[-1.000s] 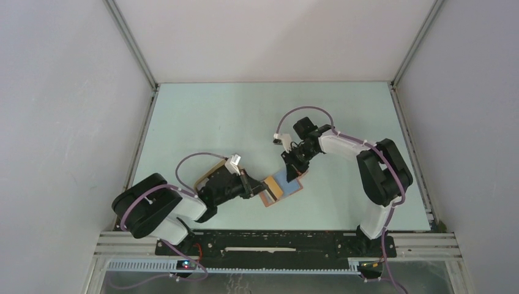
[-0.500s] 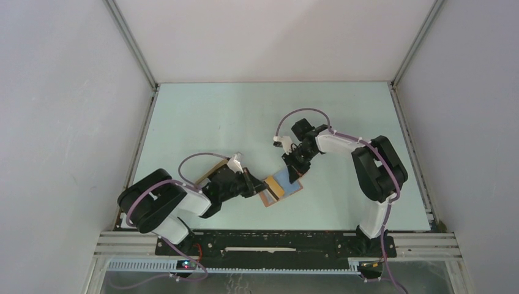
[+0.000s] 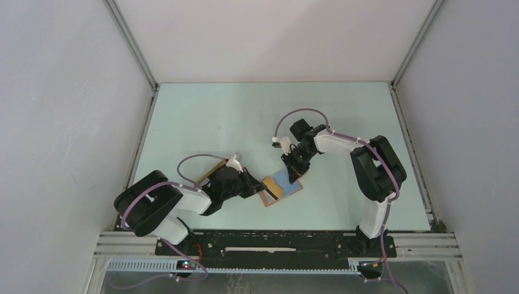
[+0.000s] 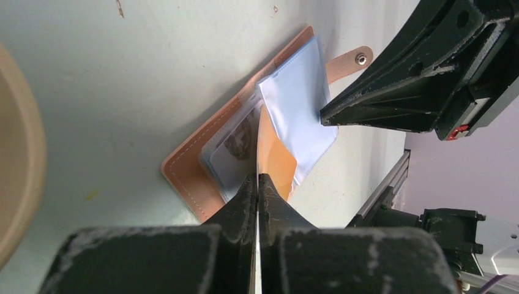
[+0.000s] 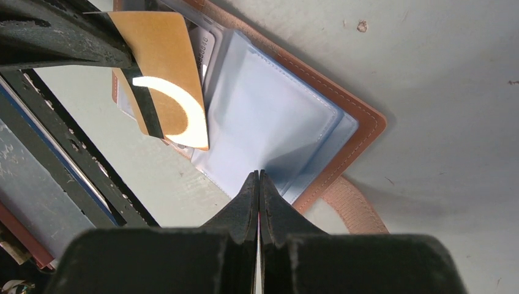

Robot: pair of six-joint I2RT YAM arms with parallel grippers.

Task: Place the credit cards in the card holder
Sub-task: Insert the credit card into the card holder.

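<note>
The card holder (image 3: 287,188) lies open on the table between both arms, brown leather (image 4: 190,174) outside and pale blue slots (image 5: 275,116) inside. My left gripper (image 4: 257,177) is shut on an orange-yellow card (image 4: 276,160) with a dark stripe (image 5: 144,101). It holds the card edge-on, its far end at the blue slots. A card with a picture (image 4: 235,144) sits in a slot beside it. My right gripper (image 5: 258,174) is shut, with its tips on the near edge of the blue slot page. Other cards are tucked in the holder.
A pale tan tray (image 4: 15,159) lies left of the holder, partly under the left arm (image 3: 211,170). The holder's snap strap (image 5: 355,208) sticks out by the right gripper. Grey walls enclose the table on three sides.
The right gripper has shifted slightly left over the holder. The left wrist has edged a little toward the holder with the card. The holder has not moved.
</note>
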